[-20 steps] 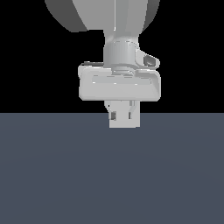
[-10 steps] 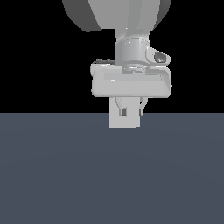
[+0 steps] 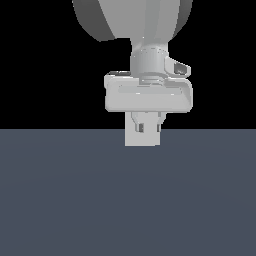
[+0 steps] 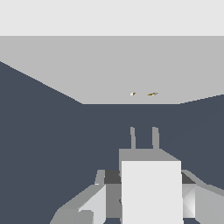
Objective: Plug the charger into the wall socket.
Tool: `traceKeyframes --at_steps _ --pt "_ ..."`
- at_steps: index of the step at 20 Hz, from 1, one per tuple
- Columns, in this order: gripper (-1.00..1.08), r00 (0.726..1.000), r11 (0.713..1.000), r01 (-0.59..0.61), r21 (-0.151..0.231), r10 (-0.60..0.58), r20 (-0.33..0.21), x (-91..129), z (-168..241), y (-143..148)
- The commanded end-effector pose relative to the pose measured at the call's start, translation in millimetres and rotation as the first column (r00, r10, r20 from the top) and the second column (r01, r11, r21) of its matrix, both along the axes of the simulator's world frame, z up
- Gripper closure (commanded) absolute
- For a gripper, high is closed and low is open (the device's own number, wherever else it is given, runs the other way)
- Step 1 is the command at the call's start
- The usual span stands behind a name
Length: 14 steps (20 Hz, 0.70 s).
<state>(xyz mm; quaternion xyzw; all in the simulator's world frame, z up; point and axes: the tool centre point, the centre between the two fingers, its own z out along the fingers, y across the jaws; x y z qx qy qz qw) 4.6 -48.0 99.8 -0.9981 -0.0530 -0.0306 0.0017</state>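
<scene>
Gripper [image 4: 148, 197] clamping charger [image 4: 151, 188], prongs facing wall socket [image 4: 131, 74] holes but well apart; insertion not yet done.

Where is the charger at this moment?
In the wrist view the charger sits between the gripper fingers, prongs pointing toward the wall socket ahead, not yet touching it.

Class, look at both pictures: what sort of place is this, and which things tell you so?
Probably a bare simulated test scene: a flat dark grey-blue floor, a black void behind, one light-grey upright socket plate, and an off-white charger block in the arm's gripper.
</scene>
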Motion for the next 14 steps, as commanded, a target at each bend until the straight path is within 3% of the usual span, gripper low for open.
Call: traceKeyframes --at_steps 1,8,14 --pt "1.08 1.000 1.000 0.000 0.000 0.000 0.000 8 0 1" --pt "1.08 1.000 1.000 0.000 0.000 0.000 0.000 30 0 3" --pt "1.08 1.000 1.000 0.000 0.000 0.000 0.000 37 0 4"
